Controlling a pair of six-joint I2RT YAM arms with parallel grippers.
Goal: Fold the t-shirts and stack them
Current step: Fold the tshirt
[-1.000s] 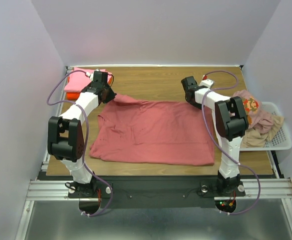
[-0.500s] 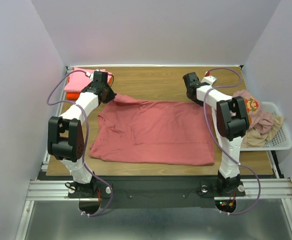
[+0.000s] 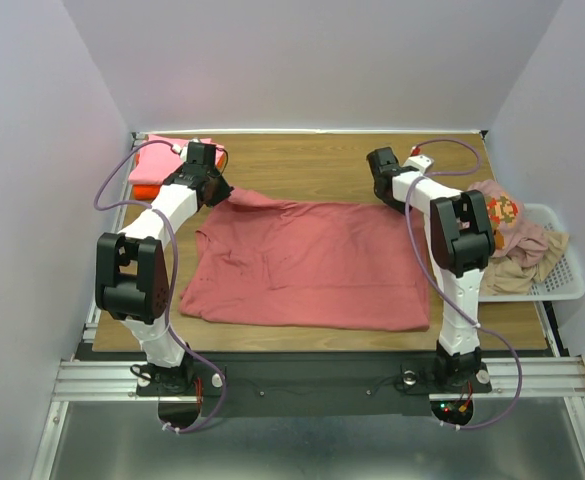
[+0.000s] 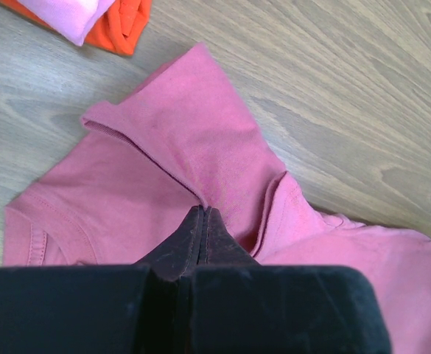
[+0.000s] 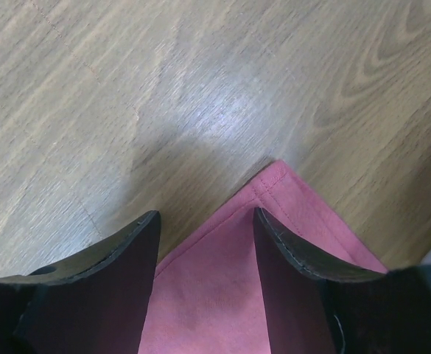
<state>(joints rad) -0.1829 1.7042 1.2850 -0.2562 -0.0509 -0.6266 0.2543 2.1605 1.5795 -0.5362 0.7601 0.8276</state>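
A dusty rose-red t-shirt (image 3: 307,265) lies spread flat across the middle of the table. My left gripper (image 3: 215,190) is shut on its far left sleeve; in the left wrist view the closed fingertips (image 4: 202,212) pinch a raised fold of the sleeve (image 4: 193,140). My right gripper (image 3: 384,190) is open over the shirt's far right corner (image 5: 274,177), one finger on each side of it, not closed. Folded light pink (image 3: 160,158) and bright orange (image 3: 144,189) shirts lie stacked at the far left corner, also in the left wrist view (image 4: 119,22).
A white mesh basket (image 3: 562,280) at the right edge holds a pale pink printed shirt (image 3: 502,215) and a beige shirt (image 3: 522,270). White walls enclose the wooden table (image 3: 312,165) on three sides.
My right gripper has shifted slightly toward the far right, above the shirt's corner. The left gripper and the shirt have not moved.
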